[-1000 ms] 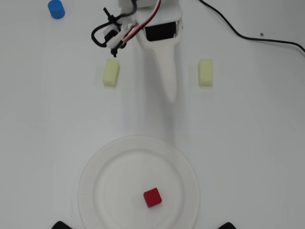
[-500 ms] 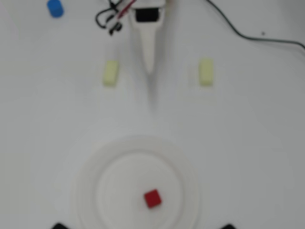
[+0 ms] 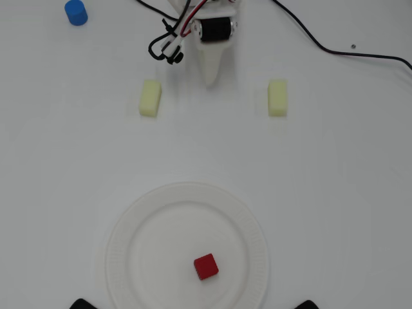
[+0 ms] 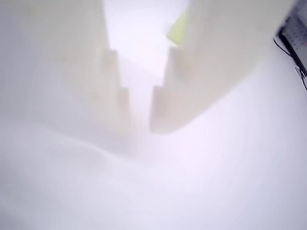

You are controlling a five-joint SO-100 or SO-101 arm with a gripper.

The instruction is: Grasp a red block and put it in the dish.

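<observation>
The red block (image 3: pixel 206 266) lies inside the dish (image 3: pixel 129 225), slightly right of the dish's centre in the overhead view. Nothing touches it. My gripper (image 3: pixel 211 81) is far from it, up at the top edge of that view, showing as one narrow white point aimed down toward the dish. It holds nothing. The wrist view is blurred: two white fingers (image 4: pixel 165 108) stand close together over the white table, and my gripper (image 4: pixel 141 130) has only a thin slit between its tips. Neither block nor dish appears in that view.
Two pale yellow blocks (image 3: pixel 150 98) (image 3: pixel 277 98) flank the gripper tip; a sliver of one (image 4: pixel 178 29) shows in the wrist view. A blue cylinder (image 3: pixel 76 12) stands at the top left. A black cable (image 3: pixel 347 50) runs across the top right.
The arm has pulled back toward the top edge of the overhead view, so less of the gripper shows. The red block has stayed put in the dish.
</observation>
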